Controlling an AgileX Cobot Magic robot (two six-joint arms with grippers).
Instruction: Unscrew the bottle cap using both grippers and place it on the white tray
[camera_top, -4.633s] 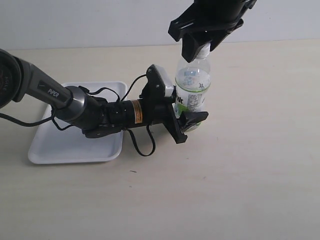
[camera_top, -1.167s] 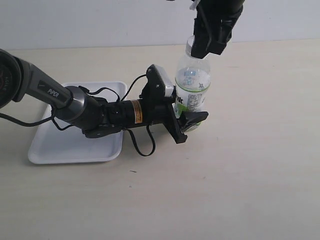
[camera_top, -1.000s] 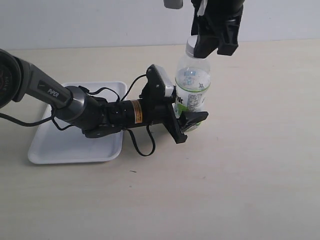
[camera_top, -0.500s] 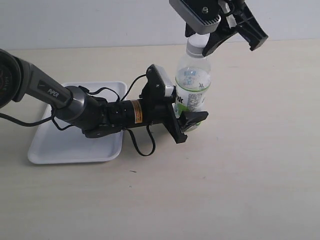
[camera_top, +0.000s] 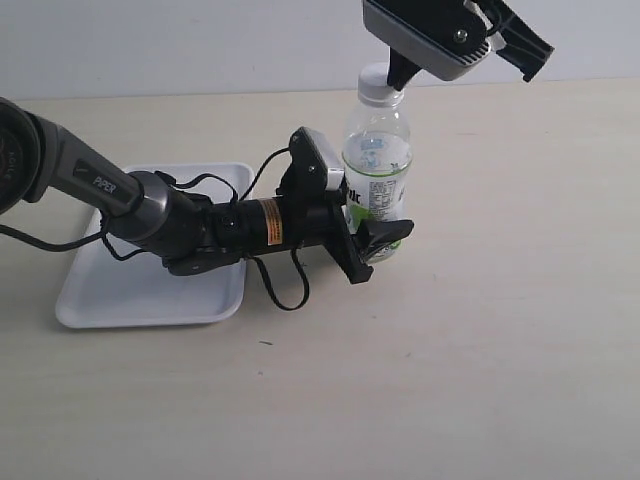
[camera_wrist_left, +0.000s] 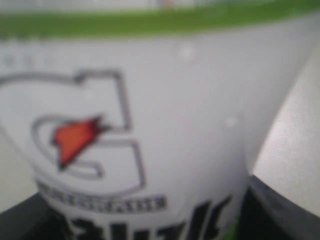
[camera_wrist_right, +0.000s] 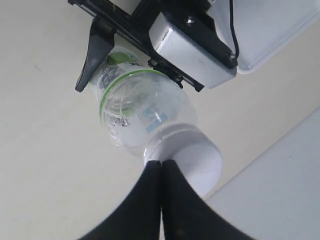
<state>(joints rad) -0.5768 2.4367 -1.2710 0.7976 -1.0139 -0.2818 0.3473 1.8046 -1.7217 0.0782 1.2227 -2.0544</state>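
Note:
The clear bottle (camera_top: 376, 165) with a white-and-green label stands on the table, leaning slightly. My left gripper (camera_top: 372, 232) is shut on its lower body, and the label (camera_wrist_left: 150, 125) fills the left wrist view. The white ribbed bottle cap (camera_top: 380, 86) sits on the bottle's neck. My right gripper (camera_top: 397, 72) hangs just above it. In the right wrist view its fingers are pressed together with nothing between them, and their tips (camera_wrist_right: 161, 164) rest at the edge of the cap (camera_wrist_right: 197, 160). The white tray (camera_top: 120, 290) lies at the left, under the left arm.
The left arm and its looping black cable (camera_top: 285, 295) stretch across the tray's right end towards the bottle. A pale wall stands behind the table. Bare tabletop (camera_top: 480, 340) lies in front of and to the right of the bottle.
The right gripper has turned over the cap, going from fingers open around the cap to fingers pressed together at the cap's edge. The bottle top has shifted slightly left. The left arm holds still.

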